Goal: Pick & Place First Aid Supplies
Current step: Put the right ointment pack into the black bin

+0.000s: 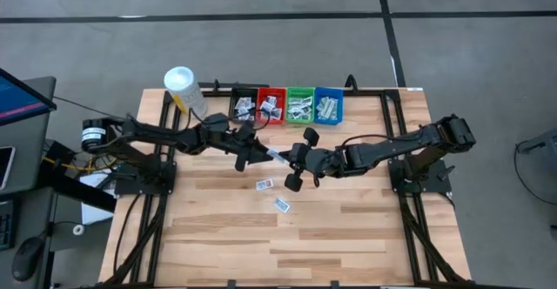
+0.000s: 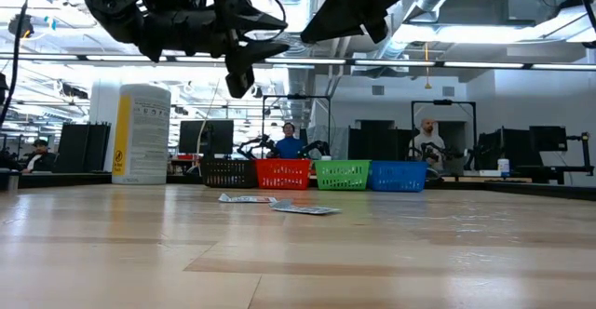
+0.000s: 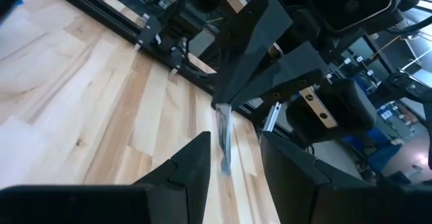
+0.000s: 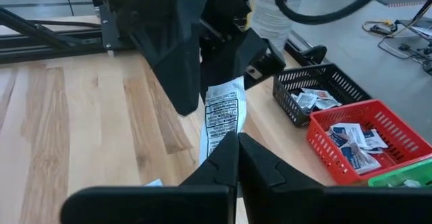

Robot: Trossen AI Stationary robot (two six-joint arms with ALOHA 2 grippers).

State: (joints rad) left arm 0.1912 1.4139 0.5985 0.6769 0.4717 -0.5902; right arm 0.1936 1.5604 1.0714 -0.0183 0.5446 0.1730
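While the long white packet (image 4: pixel 223 113) hangs in mid-air over the tabletop's middle, nearer the far edge, it's pinched at one end by the right pincer (image 4: pixel 236 143), fingers clamped tight on it, and its other end sits between the left pincer's (image 3: pixel 233 158) parted fingers, which aren't visibly pressing it. Looks like a handover! To do it cleanly, the left should close firmly on the thin strip before the right lets go, since this floppy printed sachet would flutter away. Two more flat packets (image 1: pixel 272 194) lie on the pale wood tabletop (image 1: pixel 348 237) below. Along the far edge wait the black, red, green and blue mesh bins (image 1: pixel 287 104).
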